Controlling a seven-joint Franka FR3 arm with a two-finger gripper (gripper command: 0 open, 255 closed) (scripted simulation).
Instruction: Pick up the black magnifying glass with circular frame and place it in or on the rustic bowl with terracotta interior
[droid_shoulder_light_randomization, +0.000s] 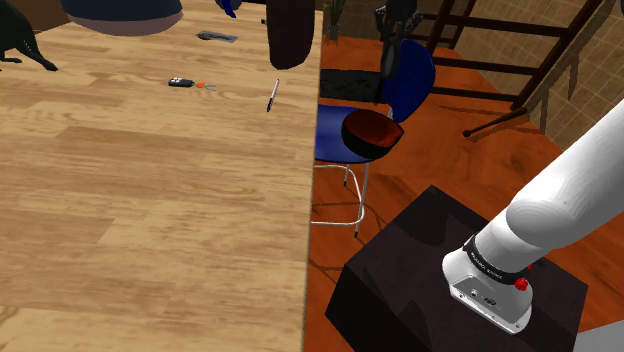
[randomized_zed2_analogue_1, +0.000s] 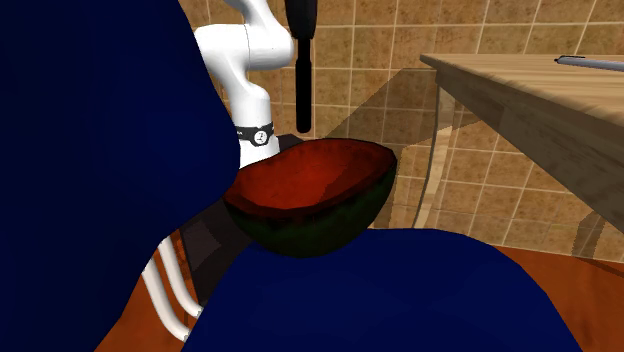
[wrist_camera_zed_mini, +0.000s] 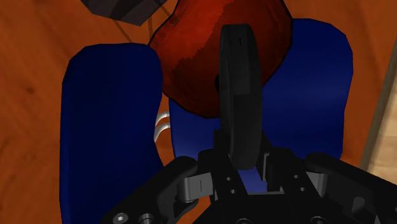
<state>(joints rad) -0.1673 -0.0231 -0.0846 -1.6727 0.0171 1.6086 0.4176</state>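
My gripper (wrist_camera_zed_mini: 240, 162) is shut on the black magnifying glass (wrist_camera_zed_mini: 238, 95), which is clasped edge-on between the fingers. Straight below it is the round bowl (wrist_camera_zed_mini: 203, 57), dark outside and red-brown inside. The bowl (droid_shoulder_light_randomization: 370, 133) rests on the seat of a blue chair (droid_shoulder_light_randomization: 410, 70) beside the table. In the second exterior view the magnifying glass (randomized_zed2_analogue_1: 303, 60) hangs upright above the far rim of the bowl (randomized_zed2_analogue_1: 310, 195), clear of it. In the shoulder view the glass (droid_shoulder_light_randomization: 290, 30) shows as a dark shape below the gripper, in front of the chair's back.
The wooden table (droid_shoulder_light_randomization: 150, 220) fills the shoulder view's left, bearing a pen (droid_shoulder_light_randomization: 272, 95), a small key-like item (droid_shoulder_light_randomization: 185, 82) and a dark flat item (droid_shoulder_light_randomization: 215, 36). The chair's back (randomized_zed2_analogue_1: 90, 150) rises close beside the bowl. My dark stand (droid_shoulder_light_randomization: 420, 270) is at lower right.
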